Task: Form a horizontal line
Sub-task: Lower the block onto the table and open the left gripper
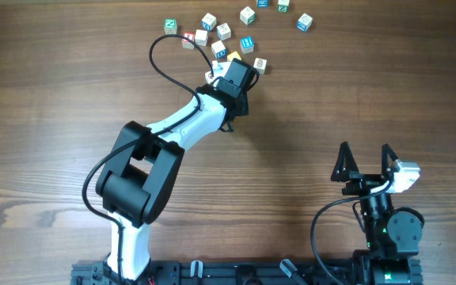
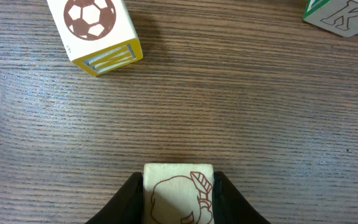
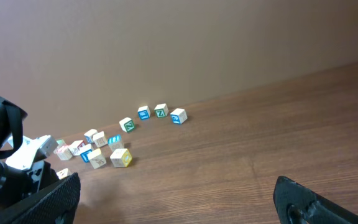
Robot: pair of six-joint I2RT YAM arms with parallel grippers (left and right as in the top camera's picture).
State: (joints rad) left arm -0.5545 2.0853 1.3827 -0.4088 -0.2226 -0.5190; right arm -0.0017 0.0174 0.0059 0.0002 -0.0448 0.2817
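Observation:
My left gripper (image 2: 178, 185) is shut on a pale wooden cube (image 2: 178, 194) with a brown apple drawing, held low over the wood. Seen from overhead, this gripper (image 1: 248, 70) sits at the near edge of the scattered letter cubes (image 1: 223, 32). Ahead to the left in the left wrist view lies a cube with a brown football face and a yellow side (image 2: 96, 30). A cube marked X (image 2: 342, 15) is at the upper right. No horizontal line of cubes is in view. My right gripper (image 1: 365, 161) stands open and empty at the near right.
Several loose cubes with blue, green and red marks spread along the far side of the table (image 1: 283, 5); the right wrist view shows them far off (image 3: 143, 112). The left arm (image 1: 145, 170) stretches diagonally across the table's middle.

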